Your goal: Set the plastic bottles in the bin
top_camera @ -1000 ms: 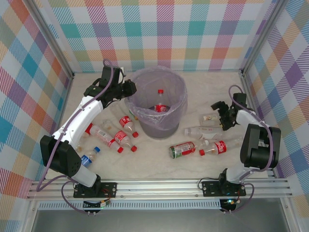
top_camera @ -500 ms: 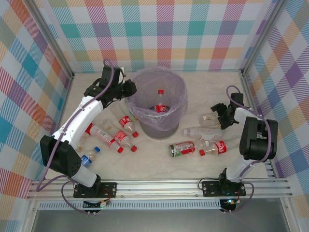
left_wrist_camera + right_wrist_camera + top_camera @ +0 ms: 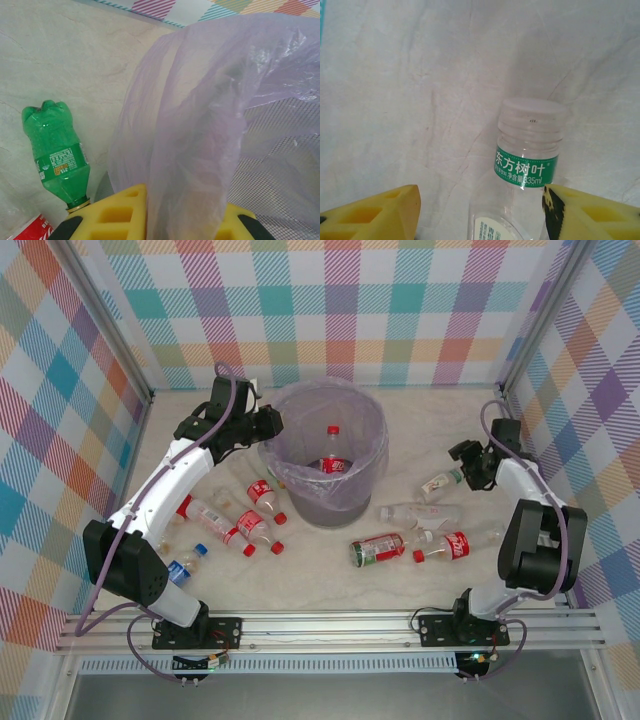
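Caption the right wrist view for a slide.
Right gripper, jaws apart, straddling a clear, white-capped bottle with a green neck label.

The bin [image 3: 335, 512], round grey mesh lined with a lilac bag [image 3: 200, 100], stands upright mid-surface and contains one red-labelled bottle [image 3: 333, 462]. Further plastic bottles [image 3: 255, 530] lie on their sides either side of it, including a clear white-capped bottle [image 3: 527, 150] and a green bottle [image 3: 57, 155].
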